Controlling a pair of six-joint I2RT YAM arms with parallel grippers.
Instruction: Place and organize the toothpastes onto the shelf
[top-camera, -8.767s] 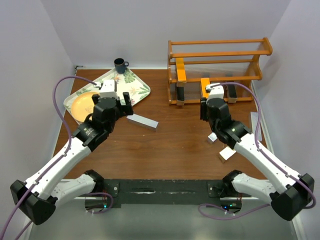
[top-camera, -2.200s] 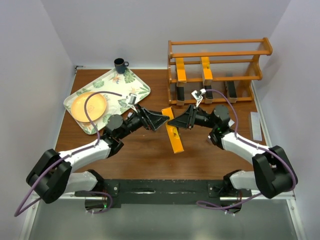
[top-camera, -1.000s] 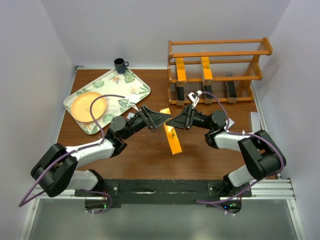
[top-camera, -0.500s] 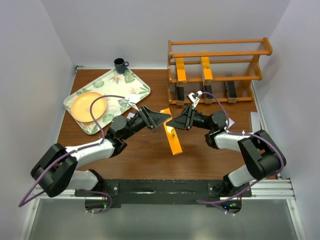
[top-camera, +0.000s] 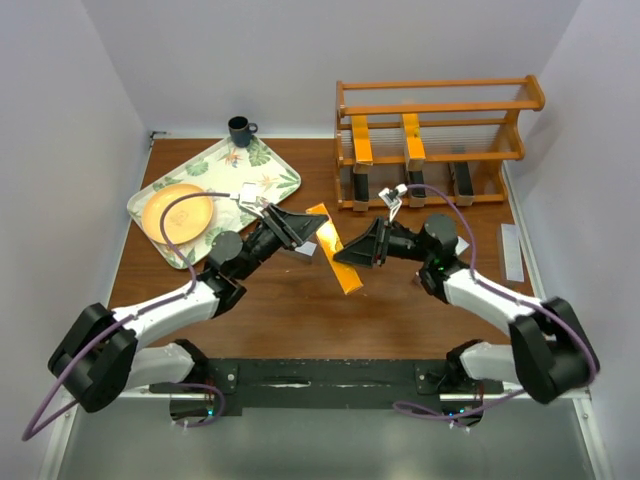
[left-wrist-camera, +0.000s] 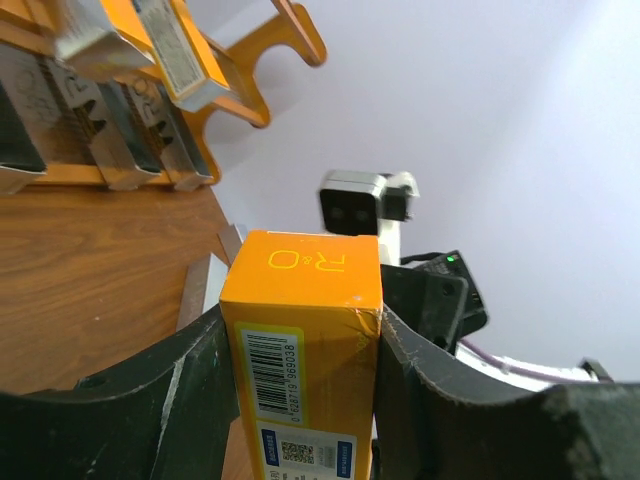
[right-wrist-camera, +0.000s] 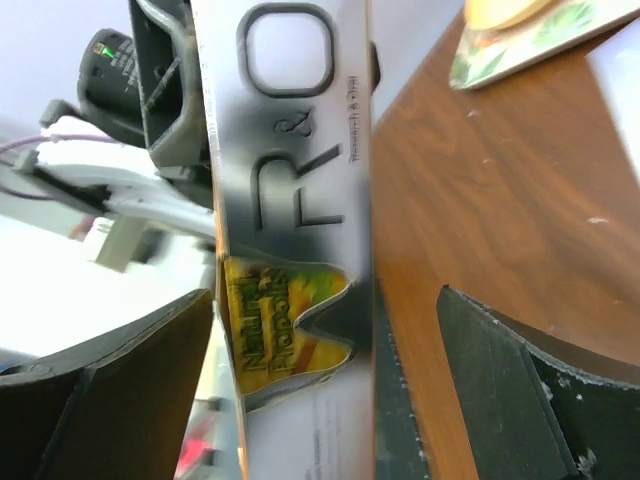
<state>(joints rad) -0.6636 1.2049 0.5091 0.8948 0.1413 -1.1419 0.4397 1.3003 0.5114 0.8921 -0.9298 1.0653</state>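
An orange toothpaste box (top-camera: 346, 276) is held up above the middle of the desk (top-camera: 300, 330), between the two arms and tilted, with its far end pointing to the back left, past the left side of the shelf (top-camera: 440, 95) and its near end hanging lower. The left fingers (top-camera: 308, 230) come from the left side and are clamped on the far part of this box; in the left wrist view both pads press flat on its two long sides. The right fingers (top-camera: 350, 252) come from the right side and stand wide apart around the same box. In the right wrist view one finger is just beside the box and the other one is clearly away from it, with a gap between, so it does not grip. On the shelf two more orange boxes (top-camera: 361, 142) stand upright on the middle tier, and black boxes (top-camera: 360, 186) stand on the lowest tier. A grey box (top-camera: 511, 252) lies flat near the right edge of the desk, well apart from both arms. Another grey box (top-camera: 306, 248) lies under the left fingers, mostly hidden. At the far left are a leaf-patterned tray (top-camera: 270, 165) with a yellow plate (top-camera: 178, 212) on it, and a dark mug (top-camera: 240, 130) behind the tray.
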